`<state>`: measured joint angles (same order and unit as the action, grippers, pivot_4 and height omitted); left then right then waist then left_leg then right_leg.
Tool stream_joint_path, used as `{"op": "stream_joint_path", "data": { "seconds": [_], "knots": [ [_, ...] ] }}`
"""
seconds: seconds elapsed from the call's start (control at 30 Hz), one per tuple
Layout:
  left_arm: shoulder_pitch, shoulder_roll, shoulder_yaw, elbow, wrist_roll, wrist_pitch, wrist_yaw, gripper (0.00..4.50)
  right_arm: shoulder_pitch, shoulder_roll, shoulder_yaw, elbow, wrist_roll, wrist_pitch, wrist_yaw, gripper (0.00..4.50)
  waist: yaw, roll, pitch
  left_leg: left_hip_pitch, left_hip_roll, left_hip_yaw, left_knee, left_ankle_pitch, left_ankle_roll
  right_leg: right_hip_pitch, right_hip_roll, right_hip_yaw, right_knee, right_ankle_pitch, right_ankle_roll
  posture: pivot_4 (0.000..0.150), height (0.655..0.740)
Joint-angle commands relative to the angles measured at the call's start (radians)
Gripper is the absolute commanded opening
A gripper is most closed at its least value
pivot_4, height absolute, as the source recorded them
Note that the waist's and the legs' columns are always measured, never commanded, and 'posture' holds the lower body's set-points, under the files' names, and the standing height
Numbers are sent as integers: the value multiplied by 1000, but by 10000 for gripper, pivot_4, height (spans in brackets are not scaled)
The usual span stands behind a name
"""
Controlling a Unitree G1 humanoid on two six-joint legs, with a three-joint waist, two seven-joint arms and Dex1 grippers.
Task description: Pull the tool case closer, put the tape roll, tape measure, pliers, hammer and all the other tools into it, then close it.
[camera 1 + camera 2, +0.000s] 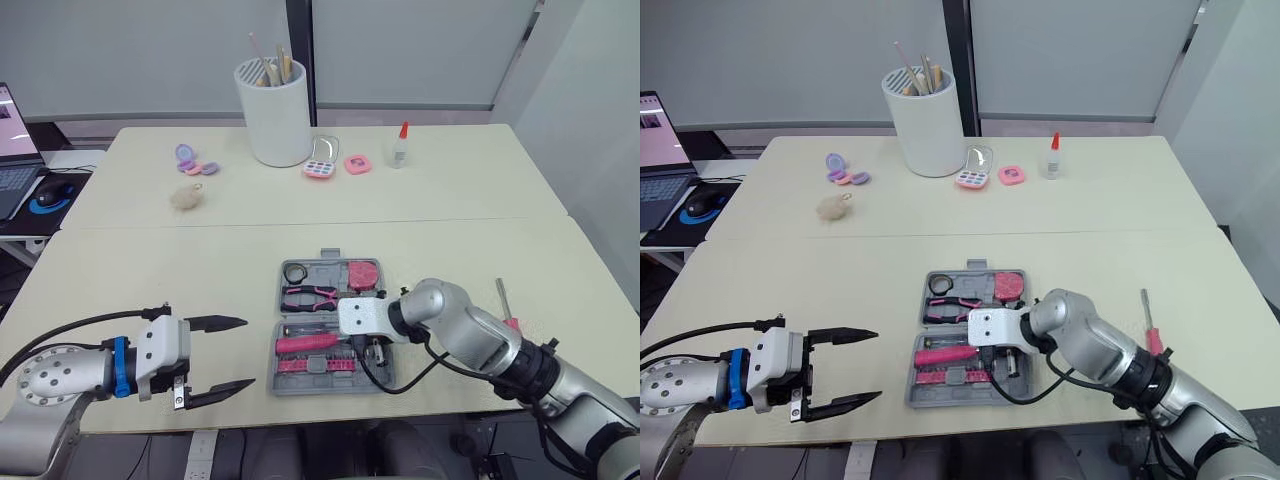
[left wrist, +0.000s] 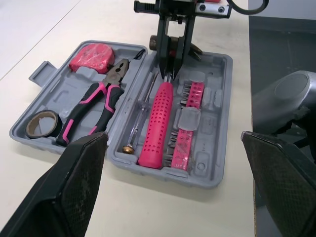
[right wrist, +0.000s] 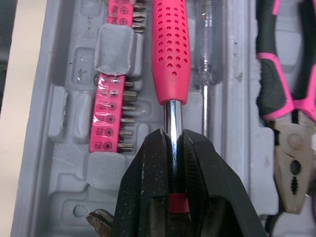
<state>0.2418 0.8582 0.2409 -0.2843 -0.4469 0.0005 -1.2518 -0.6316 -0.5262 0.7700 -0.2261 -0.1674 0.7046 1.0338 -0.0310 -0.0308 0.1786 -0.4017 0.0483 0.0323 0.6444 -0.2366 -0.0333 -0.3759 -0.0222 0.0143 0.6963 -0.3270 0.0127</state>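
The grey tool case lies open near the table's front edge. In it are the tape roll, the pink tape measure, the pliers, a clear-handled screwdriver, pink bit strips and the hammer with its pink handle. My right gripper is over the case's right side, shut on the hammer's metal shaft just past the handle. My left gripper hangs open and empty just left of the case. A pink-handled screwdriver lies on the table to the right of the case.
At the back of the table stand a white cup of sticks, a glue bottle, pink compacts, a purple item and a fluffy ball. A laptop and mouse sit far left.
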Motion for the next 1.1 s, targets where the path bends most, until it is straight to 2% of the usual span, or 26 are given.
{"op": "stream_joint_path", "data": {
  "seconds": [0.03, 0.37, 0.43, 0.6, 0.67, 0.77, 0.87, 1.03, 1.1],
  "knots": [
    [-28, 19, -2, -30, -4, 14, 2, 45000, 10, 5, -1, -6, -17, -26, -8, 1920, 0, 0, 0, 0, 0, 0, 0, 0, 0, 0, 0, 0, 0, 0, 0, 1500, 7366],
    [-71, 19, -18, -23, 0, 38, 0, 45000, 24, 29, -6, 22, -25, -45, -6, 1920, -3, -1, -1, 1, 1, 0, 0, 0, 0, 0, 1, 0, 1, 0, 0, 1500, 7366],
    [-72, 15, -23, -8, 7, 26, -4, 45000, 22, 16, -20, -4, -8, -35, 17, 9137, -2, -1, -1, 1, 1, -1, 0, 0, 0, 0, 1, 0, 1, 0, 0, 1500, 7366],
    [-60, 5, -29, 13, 19, -3, -11, 45000, 2, -2, -84, -108, 80, 10, 88, 20242, -1, -1, -1, 0, 0, 0, 0, 0, 0, 0, 1, 0, 1, 0, 0, 1500, 7366],
    [-52, 3, -29, 17, 22, -14, -12, 45000, -7, -10, -103, -138, 111, 28, 111, 20242, -1, -1, -1, 0, 0, 0, 0, 0, 0, 0, 0, 0, 1, 0, 0, 1500, 7366],
    [-38, 1, -29, 18, 23, -27, -12, 45000, 0, 4, -135, -105, 123, -117, 90, 20242, -1, -1, -1, 0, 0, -1, 0, 0, 0, 0, 0, -1, 1, 0, 0, 1500, 7366],
    [-25, 0, -28, 15, 23, -37, -10, 45000, 12, 6, -134, -28, 119, -261, 91, 16124, -1, -1, -1, 1, 0, -1, 0, 0, 0, 0, 0, -1, 1, 0, 0, 1500, 7366],
    [-7, 5, -23, 16, 19, -45, -13, 45000, 29, 59, -100, 92, 87, -332, 66, 3672, -1, -2, -1, 1, 0, 0, 0, 0, 0, 1, 0, 0, 1, 0, 0, 1500, 7366],
    [-4, 6, -22, 18, 19, -48, -14, 45000, 23, 91, -85, 135, 65, -338, 50, 52, -2, -2, -1, 1, 0, 0, 0, 0, 0, 0, 1, 0, 1, 0, 0, 1500, 7366]
  ]
}}
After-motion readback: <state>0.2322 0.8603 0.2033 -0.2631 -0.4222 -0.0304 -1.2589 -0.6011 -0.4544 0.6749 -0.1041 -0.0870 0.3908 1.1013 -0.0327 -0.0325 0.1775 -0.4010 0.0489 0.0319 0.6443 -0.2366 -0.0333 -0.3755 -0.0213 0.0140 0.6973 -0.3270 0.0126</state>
